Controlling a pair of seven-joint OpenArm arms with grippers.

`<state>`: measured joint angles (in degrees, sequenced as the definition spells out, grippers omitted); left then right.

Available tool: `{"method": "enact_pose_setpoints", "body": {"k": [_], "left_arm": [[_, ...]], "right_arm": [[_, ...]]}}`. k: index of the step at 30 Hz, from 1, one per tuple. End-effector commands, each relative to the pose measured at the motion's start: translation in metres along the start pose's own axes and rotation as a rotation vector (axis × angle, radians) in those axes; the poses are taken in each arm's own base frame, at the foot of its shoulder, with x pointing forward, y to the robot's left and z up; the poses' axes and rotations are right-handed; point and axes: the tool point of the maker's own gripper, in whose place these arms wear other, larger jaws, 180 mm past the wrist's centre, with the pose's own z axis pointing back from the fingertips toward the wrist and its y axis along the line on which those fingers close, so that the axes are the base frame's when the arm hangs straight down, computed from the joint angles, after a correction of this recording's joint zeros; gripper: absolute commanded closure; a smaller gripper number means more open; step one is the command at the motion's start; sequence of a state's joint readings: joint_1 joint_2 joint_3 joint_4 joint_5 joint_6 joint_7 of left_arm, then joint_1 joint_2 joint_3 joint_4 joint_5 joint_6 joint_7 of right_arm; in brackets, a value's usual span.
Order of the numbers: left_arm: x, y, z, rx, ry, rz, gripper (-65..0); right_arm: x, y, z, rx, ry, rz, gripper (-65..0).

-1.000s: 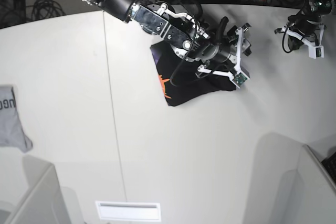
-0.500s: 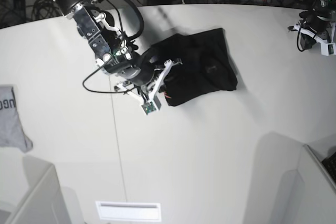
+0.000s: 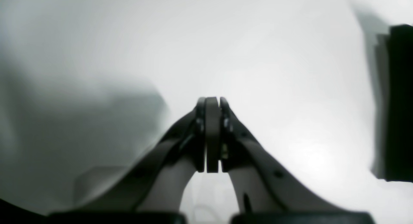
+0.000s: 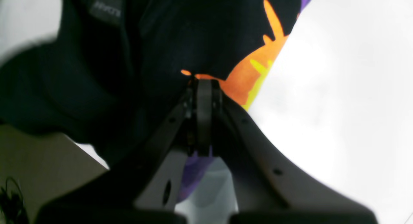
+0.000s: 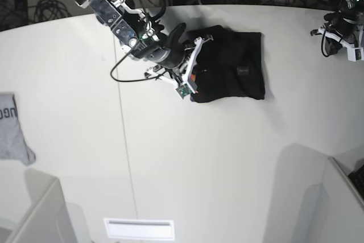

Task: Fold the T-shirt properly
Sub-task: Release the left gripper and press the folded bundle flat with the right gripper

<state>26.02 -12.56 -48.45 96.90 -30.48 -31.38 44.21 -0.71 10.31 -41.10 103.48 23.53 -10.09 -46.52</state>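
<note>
Tidying the folded large black cloth T-shirt (image 5: 230, 66) near the worktop's (image 5: 199, 157) far edge; right hand (image 5: 192, 73) is pressing, jaws together, empty; left hand (image 3: 212, 133) hovers off to the side, also shut and empty; next, retreating.

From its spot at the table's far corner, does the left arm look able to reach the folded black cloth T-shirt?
Probably yes: bare white table lies between the left gripper and the black T-shirt, though the right gripper occupies its other edge.

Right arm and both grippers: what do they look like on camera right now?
The right arm is black and silver segments with a black cable looping off its side. Its gripper has white struts, a small green board at the tip and dark curved fingers with flat grey pads. The left gripper is black with white struts and a black cable, with matching dark fingers.
</note>
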Motion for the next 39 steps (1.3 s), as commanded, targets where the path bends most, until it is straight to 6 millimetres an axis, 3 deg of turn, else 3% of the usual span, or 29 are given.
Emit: {"method": "enact_pose_setpoints", "body": {"k": [1, 10, 17, 22, 26, 27, 30, 33, 34, 39], "left_arm": [[0.012, 0.003, 0.004, 0.003, -0.037, -0.014, 0.0], [0.012, 0.005, 0.005, 0.008, -0.036, -0.015, 0.0], [0.019, -0.006, 0.009, -0.019, -0.055, -0.056, 0.0], [0.027, -0.060, 0.017, -0.165, -0.028, -0.191, 0.0], [0.038, -0.100, 0.021, -0.308, -0.069, -0.126, 0.0], [0.039, -0.107, 0.021, -0.335, -0.072, -0.114, -2.5], [0.039, -0.125, 0.021, -0.408, -0.077, -0.095, -35.4], [0.032, -0.141, 0.017, -0.454, -0.053, -0.099, -59.7], [0.028, -0.145, 0.014, -0.470, -0.039, -0.094, -64.7], [0.011, -0.167, -0.006, -0.523, 0.037, -0.003, -65.0]], "right_arm": [[0.017, -0.001, 0.004, -0.003, -0.059, 0.010, 0.0], [0.045, 0.014, 0.027, 0.026, -0.157, 0.007, 0.0], [0.040, 0.023, 0.028, 0.039, -0.106, -0.029, 0.0], [0.038, 0.018, 0.028, 0.026, -0.105, -0.035, 0.0], [0.038, 0.018, 0.028, 0.025, -0.105, -0.034, 0.0], [0.037, 0.018, 0.028, 0.024, -0.102, -0.035, 0.0], [0.036, 0.018, 0.028, 0.024, -0.100, -0.035, 0.0], [0.035, 0.018, 0.028, 0.025, -0.095, -0.036, 0.0], [0.035, 0.018, 0.028, 0.025, -0.094, -0.036, 0.0], [0.035, 0.018, 0.028, 0.025, -0.094, -0.036, 0.0]]}}
